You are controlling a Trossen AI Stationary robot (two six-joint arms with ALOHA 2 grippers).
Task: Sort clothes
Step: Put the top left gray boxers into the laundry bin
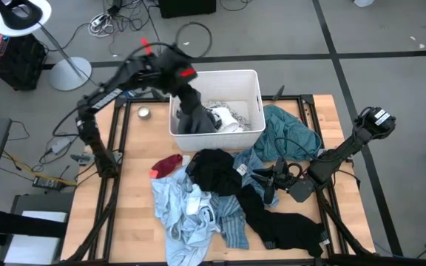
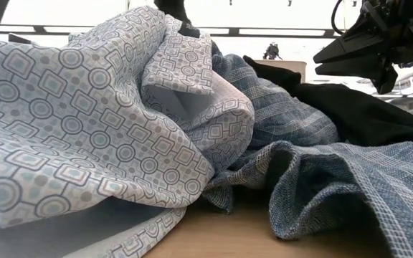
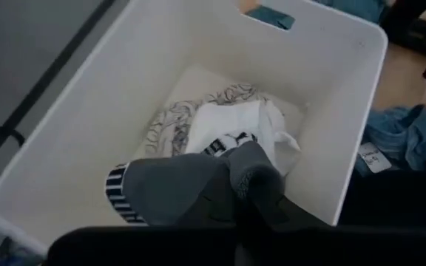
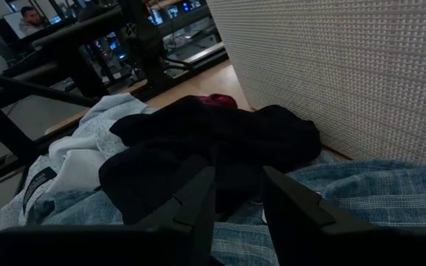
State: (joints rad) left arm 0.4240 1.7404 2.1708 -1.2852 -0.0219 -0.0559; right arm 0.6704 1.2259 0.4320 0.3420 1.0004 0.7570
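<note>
Left gripper hangs over the left part of the white plastic bin at the far middle of the counter, its fingers closed on a dark grey garment that droops from them into the bin; the left wrist view shows this grey garment with a black-and-white striped band at its edge, above a white garment and a white piece with a dark squiggle print lying on the bin floor. Right gripper sits low at the right of the counter, pointing left toward the clothes pile, with its two fingers standing partly apart and nothing gripped between them; just ahead of them lies a black garment. On the near half of the counter the pile spreads out: a small red garment at its left, a light blue patterned shirt nearest the front edge, a black garment in the middle, and another black garment running toward the near right corner. A teal garment lies crumpled just right of the bin, touching its right wall. A small round metal object rests on the counter left of the bin.
</note>
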